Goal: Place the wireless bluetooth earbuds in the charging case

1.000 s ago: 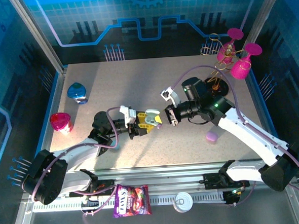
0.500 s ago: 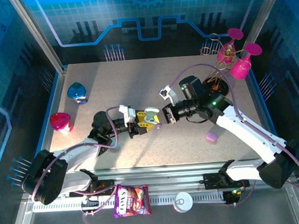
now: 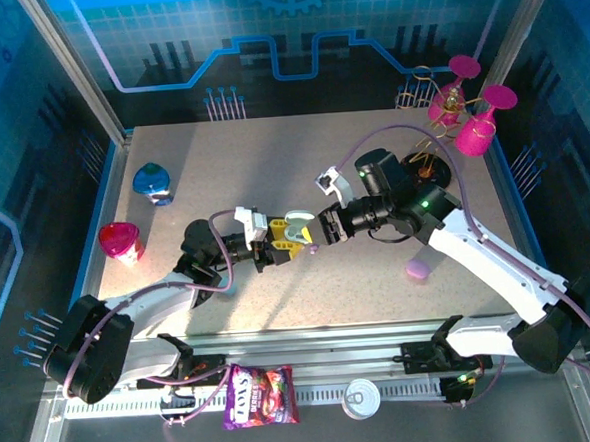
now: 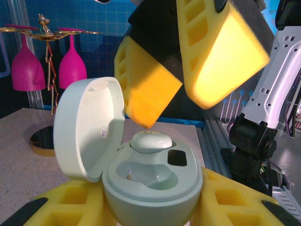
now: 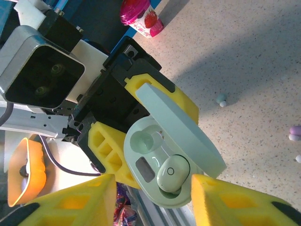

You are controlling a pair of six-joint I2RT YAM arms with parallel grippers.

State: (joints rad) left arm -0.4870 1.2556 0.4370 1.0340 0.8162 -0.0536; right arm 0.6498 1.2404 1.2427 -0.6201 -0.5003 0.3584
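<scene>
From above, the open charging case (image 3: 297,223) is seen clamped in the left gripper (image 3: 282,246) mid-table, with the right gripper (image 3: 318,230) just beside it. In the left wrist view, a pale earbud (image 4: 151,142) is seated in one well of the case. In the right wrist view, the right gripper's fingers (image 5: 70,202) are held parted either side of that bud.

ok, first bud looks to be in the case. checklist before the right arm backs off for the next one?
1. Charging case clamped in left jaws: ok.
2. Lid open wide: ok.
3. First earbud fully seated in its slot: cannot tell, its top stands above the well.
4. Right jaws apart and off the earbud: ok, no contact visible.
5. Second slot empty and unobstructed: ok.
6. Next earbud available: ok, a pale green one lies loose on the table.
</scene>
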